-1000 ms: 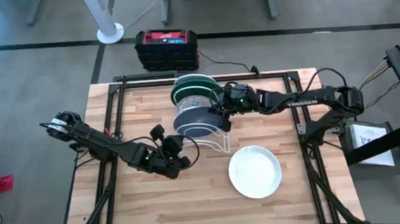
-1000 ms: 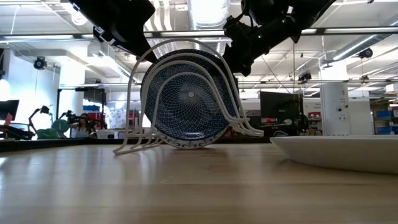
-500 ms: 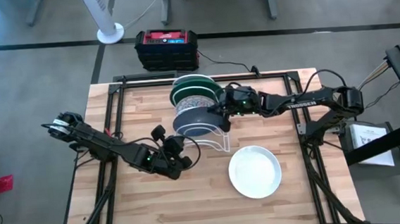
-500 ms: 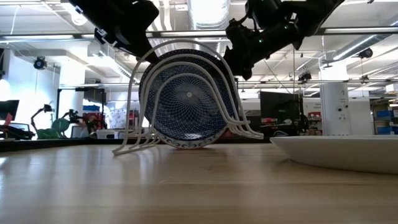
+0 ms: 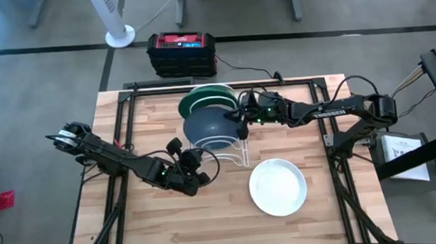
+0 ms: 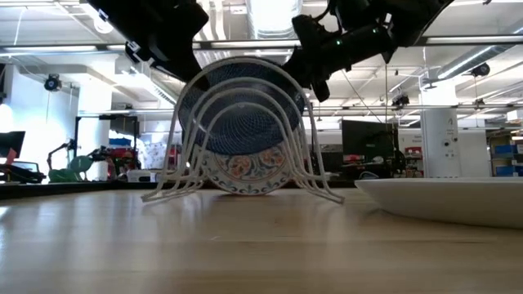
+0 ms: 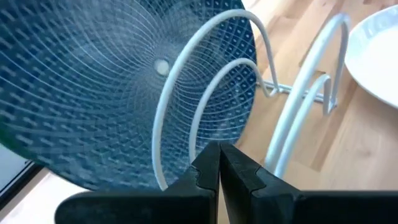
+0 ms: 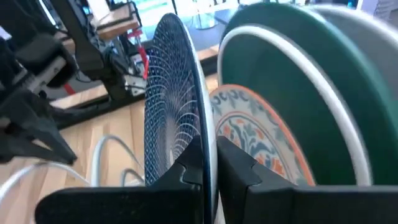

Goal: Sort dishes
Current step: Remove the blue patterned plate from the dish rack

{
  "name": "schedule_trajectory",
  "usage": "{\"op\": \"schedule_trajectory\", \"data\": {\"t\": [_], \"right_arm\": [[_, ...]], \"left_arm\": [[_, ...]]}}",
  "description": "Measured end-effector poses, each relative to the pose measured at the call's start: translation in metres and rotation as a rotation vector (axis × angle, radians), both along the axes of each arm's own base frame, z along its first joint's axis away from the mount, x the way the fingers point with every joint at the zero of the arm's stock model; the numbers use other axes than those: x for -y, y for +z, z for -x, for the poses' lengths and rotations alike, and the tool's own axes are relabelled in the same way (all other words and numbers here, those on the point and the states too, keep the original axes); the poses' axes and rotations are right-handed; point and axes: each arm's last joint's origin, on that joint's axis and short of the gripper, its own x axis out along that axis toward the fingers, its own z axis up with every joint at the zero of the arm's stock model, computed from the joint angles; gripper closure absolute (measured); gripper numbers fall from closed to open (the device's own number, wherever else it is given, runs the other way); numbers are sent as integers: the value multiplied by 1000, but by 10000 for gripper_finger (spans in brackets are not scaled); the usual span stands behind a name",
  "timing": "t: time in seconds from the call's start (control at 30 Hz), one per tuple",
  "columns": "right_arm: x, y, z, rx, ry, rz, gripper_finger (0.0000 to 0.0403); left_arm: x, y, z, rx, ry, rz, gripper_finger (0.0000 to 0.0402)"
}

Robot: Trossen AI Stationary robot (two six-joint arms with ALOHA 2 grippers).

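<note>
Light wooden tabletop of butcher-block planks, framed at the left, right and far edges by black rails. Standing on it near the middle of the far edge, a white wire rack with looped dividers, feet resting flat on the wood. Lying flat on it toward the near right corner, a plain white dish, just beside the rack's near end and apart from it. From table height, the same dish's rim low on the wood at the right.
</note>
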Motion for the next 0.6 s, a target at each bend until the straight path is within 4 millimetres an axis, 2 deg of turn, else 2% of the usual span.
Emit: {"op": "schedule_trajectory", "data": {"t": [0.6], "right_arm": [[0, -1, 1, -14, 9, 24, 399]], "left_arm": [[-1, 1, 0, 1, 8, -20, 401]]}}
